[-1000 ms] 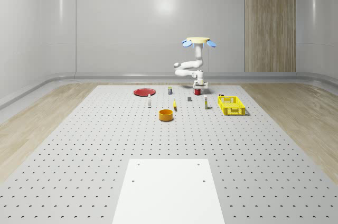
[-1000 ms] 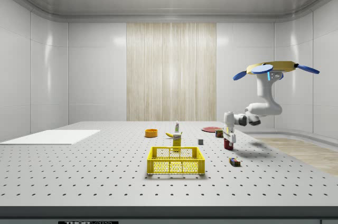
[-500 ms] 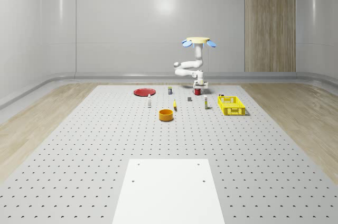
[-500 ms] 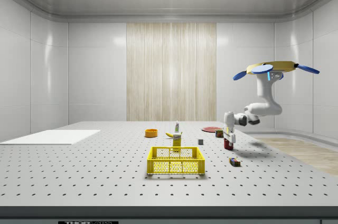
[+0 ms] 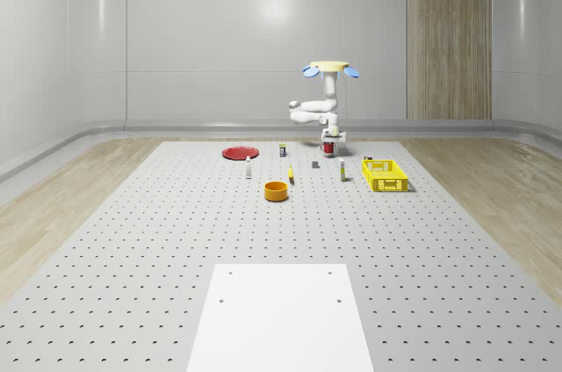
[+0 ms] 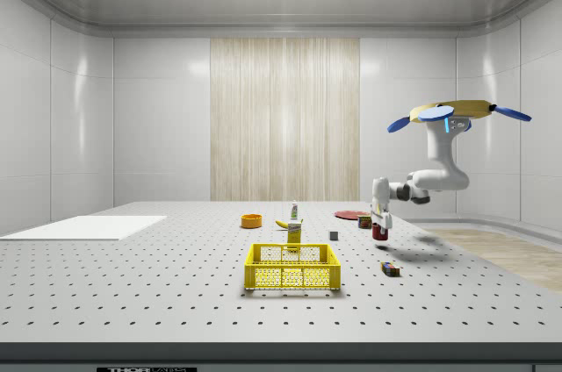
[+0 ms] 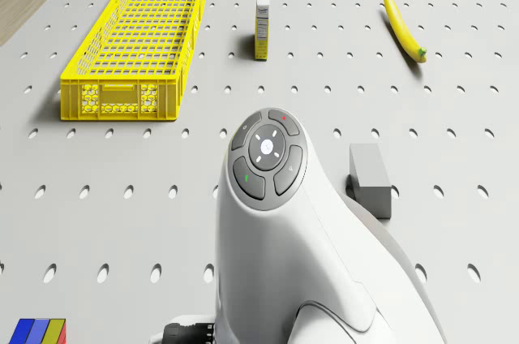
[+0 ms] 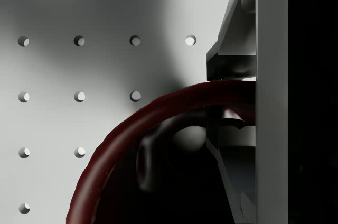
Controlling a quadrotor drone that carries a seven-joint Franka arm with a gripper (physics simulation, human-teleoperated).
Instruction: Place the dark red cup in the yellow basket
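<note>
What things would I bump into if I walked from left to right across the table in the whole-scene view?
Flat red plate → small white bottle → round orange bowl → yellow banana → small grey block → dark red cup in the gripper → yellow basket.

No legible text (labels unreadable).

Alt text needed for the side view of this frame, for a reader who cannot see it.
A drone hovers over the table's right end, its white arm bent down so the gripper holds a dark red cup just above the surface. A yellow basket sits nearer the camera, toward the middle, with small items scattered behind it.
</note>
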